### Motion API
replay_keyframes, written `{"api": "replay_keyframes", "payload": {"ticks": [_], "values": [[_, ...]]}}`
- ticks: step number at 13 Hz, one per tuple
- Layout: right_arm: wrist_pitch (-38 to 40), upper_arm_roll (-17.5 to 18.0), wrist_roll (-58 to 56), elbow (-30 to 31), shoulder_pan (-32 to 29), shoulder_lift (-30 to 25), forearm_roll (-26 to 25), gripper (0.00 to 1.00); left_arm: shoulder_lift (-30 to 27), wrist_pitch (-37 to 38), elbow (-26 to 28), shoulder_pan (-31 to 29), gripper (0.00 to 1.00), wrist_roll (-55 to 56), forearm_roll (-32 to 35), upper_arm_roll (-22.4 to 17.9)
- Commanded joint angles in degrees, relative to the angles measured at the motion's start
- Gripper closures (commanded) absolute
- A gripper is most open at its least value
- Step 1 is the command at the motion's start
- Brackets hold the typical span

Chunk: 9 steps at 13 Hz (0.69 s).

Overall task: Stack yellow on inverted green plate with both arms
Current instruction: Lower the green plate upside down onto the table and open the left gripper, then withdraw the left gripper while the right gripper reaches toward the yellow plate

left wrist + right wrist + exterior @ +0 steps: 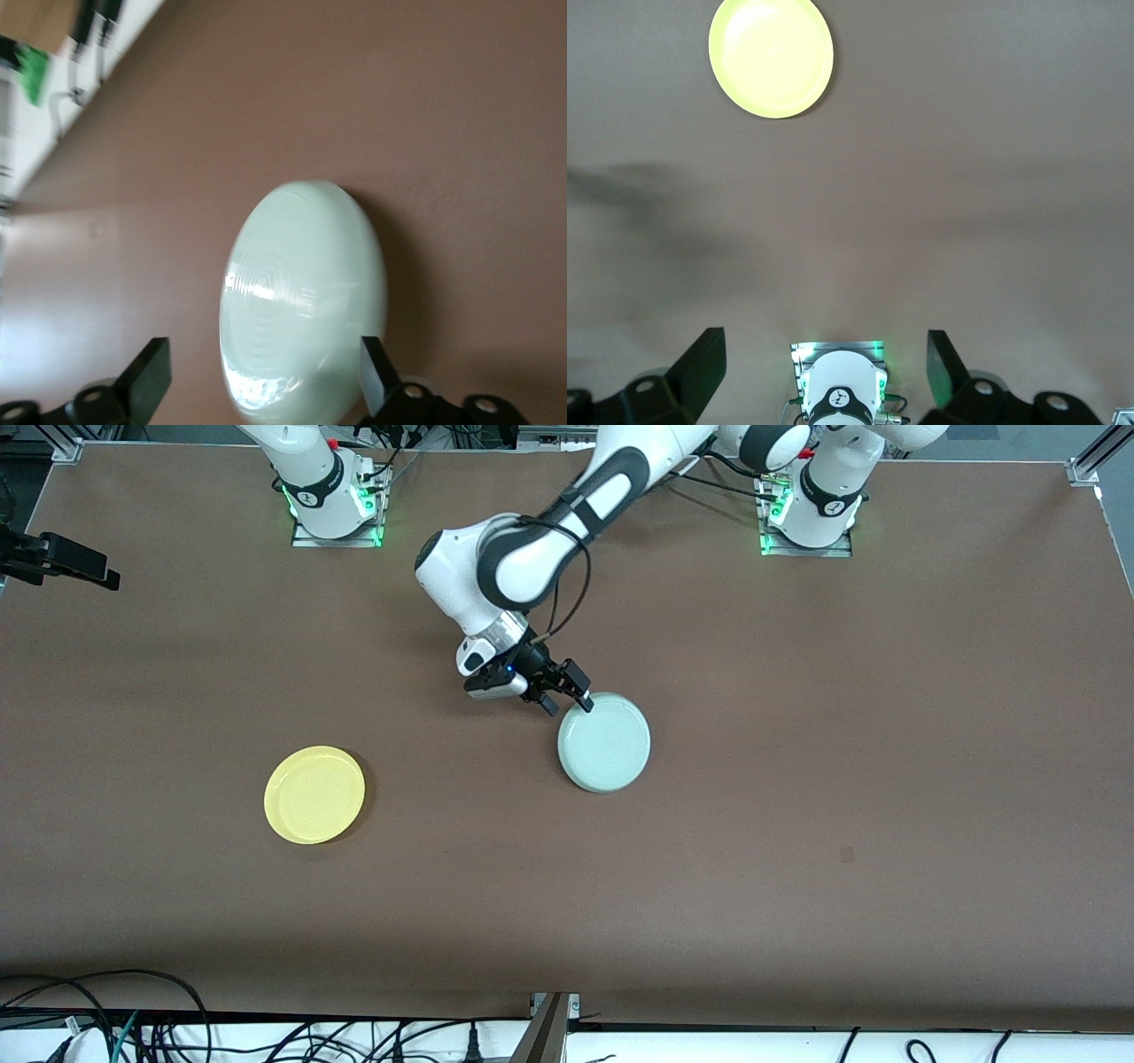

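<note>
The pale green plate (pixel 605 742) lies near the table's middle with a smooth, faintly ringed face up, apparently bottom up. My left gripper (pixel 569 707) is open and low at the plate's rim on the side toward the robots' bases. In the left wrist view the green plate (pixel 301 301) has its edge between the spread fingers (pixel 146 382), untouched. The yellow plate (pixel 314 794) lies rim up toward the right arm's end, nearer the front camera. It also shows in the right wrist view (pixel 771 55). My right gripper (pixel 824 372) is open and empty, high at its own end of the table, and waits.
The brown table (pixel 797 797) has a small dark mark (pixel 846 855) toward the left arm's end. My black right gripper (pixel 58 558) juts in at the right arm's end. Cables (pixel 106 1019) run along the near edge.
</note>
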<state>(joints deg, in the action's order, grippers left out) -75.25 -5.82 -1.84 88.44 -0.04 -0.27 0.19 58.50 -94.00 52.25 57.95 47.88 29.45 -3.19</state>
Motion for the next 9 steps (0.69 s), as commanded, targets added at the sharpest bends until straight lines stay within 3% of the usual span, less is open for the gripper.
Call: {"api": "replay_keyframes", "payload": {"ticks": [1,2,5,7,9], "values": [[0.5,0.3,0.5,-1.7,-0.7,2.5,0.3,0.0,-5.7,-4.5,-0.1,-6.7,0.0,-0.5,-13.5,1.1],[0.4,0.2,1.0,-2.3,-0.6,4.1,-0.1,0.0,-7.1,-5.7,0.0,-8.5,0.0,-0.7,-18.3,1.0],[-3.0,-0.1,0.4,-2.4,-0.7,10.4,0.2,0.0,-12.9,-5.1,0.7,-17.1,0.0,-6.0,-24.7,1.0],[-8.6,-0.2,0.5,-1.8,-0.7,14.8,0.8,0.0,-15.6,-1.4,0.7,-25.3,0.0,-12.4,-30.7,1.0],[-13.5,-0.1,0.5,-1.5,-0.5,20.5,0.9,0.0,-18.4,2.1,0.7,-30.5,0.0,-15.3,-32.0,1.0]]}}
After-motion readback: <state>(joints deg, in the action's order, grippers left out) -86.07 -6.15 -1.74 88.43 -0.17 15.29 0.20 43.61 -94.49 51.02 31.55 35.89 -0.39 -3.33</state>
